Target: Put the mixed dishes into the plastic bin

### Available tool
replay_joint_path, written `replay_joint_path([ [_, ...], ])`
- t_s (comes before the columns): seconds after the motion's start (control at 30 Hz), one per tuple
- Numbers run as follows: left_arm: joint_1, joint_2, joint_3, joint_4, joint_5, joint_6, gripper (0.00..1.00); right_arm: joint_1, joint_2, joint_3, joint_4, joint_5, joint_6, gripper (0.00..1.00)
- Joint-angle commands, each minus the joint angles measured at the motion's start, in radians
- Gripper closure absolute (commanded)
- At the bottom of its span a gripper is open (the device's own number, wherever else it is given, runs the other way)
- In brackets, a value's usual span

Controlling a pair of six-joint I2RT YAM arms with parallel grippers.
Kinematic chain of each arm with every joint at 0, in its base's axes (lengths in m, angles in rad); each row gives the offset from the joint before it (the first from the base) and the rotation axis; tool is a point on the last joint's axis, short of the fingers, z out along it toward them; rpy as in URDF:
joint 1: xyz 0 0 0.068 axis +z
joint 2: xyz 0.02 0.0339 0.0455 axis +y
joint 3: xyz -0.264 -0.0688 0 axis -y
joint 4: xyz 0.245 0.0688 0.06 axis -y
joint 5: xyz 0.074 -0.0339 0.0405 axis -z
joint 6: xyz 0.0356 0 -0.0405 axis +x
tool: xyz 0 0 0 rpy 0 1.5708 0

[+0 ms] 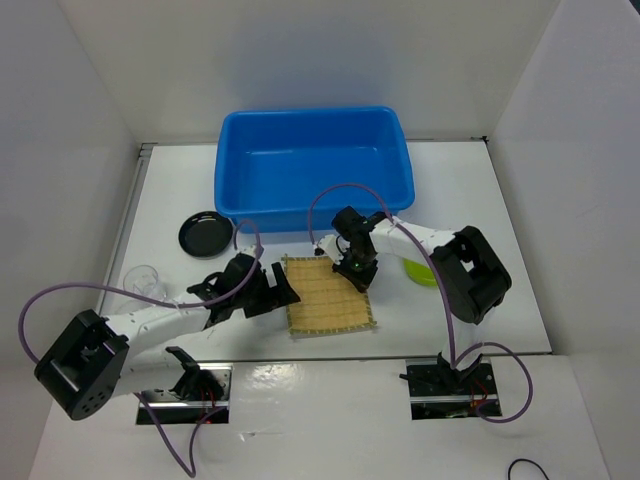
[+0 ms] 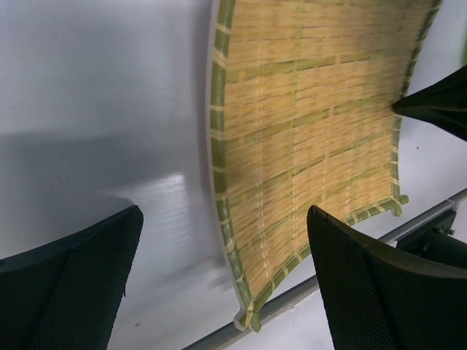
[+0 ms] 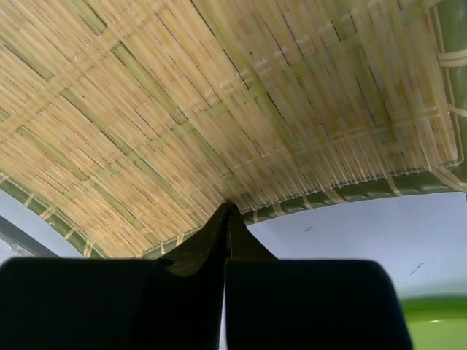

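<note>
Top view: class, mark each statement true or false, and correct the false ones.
1. The bin holds no dishes. True.
2. The black plate lies right of the bin. False: it lies left of it.
3. The left end effector is open. True.
4. The green plate sits on the mat. False: it lies beside the mat, to its right.

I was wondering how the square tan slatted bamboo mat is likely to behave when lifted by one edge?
The square tan slatted bamboo mat probably flexes rather than staying flat: its left edge looks bowed in the left wrist view. It looks thin and woven, so likely light. With the right gripper closed at one edge, it may droop or swing.
</note>
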Motion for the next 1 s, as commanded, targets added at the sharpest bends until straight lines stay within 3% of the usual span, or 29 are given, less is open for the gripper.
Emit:
replay_joint_path([
  [0.0, -0.003, -0.008, -0.040, 0.111, -0.004, -0.005, 0.00, 0.010, 0.043, -0.030, 0.080, -0.001, 0.001, 1.00],
  [0.17, -0.003, 0.042, -0.058, 0.289, 0.032, 0.024, 0.00, 0.010, 0.052, -0.050, 0.102, -0.038, -0.008, 1.00],
  [0.33, -0.003, 0.244, 0.006, 0.409, 0.137, 0.082, 0.08, 0.010, 0.052, -0.059, 0.111, -0.047, -0.018, 1.00],
  [0.47, 0.020, 0.395, 0.037, 0.470, 0.229, 0.128, 0.28, 0.010, 0.052, -0.059, 0.111, -0.047, -0.018, 1.00],
  [0.6, 0.029, 0.389, 0.019, 0.507, 0.240, 0.114, 0.59, 0.010, 0.052, -0.059, 0.111, -0.056, -0.018, 1.00],
  [0.63, 0.029, 0.377, 0.019, 0.496, 0.230, 0.114, 0.78, 0.010, 0.052, -0.059, 0.111, -0.056, -0.018, 1.00],
  [0.67, 0.029, 0.377, 0.019, 0.483, 0.229, 0.114, 0.84, 0.010, 0.052, -0.059, 0.111, -0.056, -0.018, 1.00],
  [0.8, 0.029, 0.367, 0.010, 0.483, 0.229, 0.123, 0.98, 0.010, 0.052, -0.059, 0.120, -0.056, -0.018, 1.00],
  [0.97, 0.029, 0.335, -0.001, 0.492, 0.229, 0.123, 1.00, 0.010, 0.043, -0.069, 0.120, -0.066, -0.027, 1.00],
])
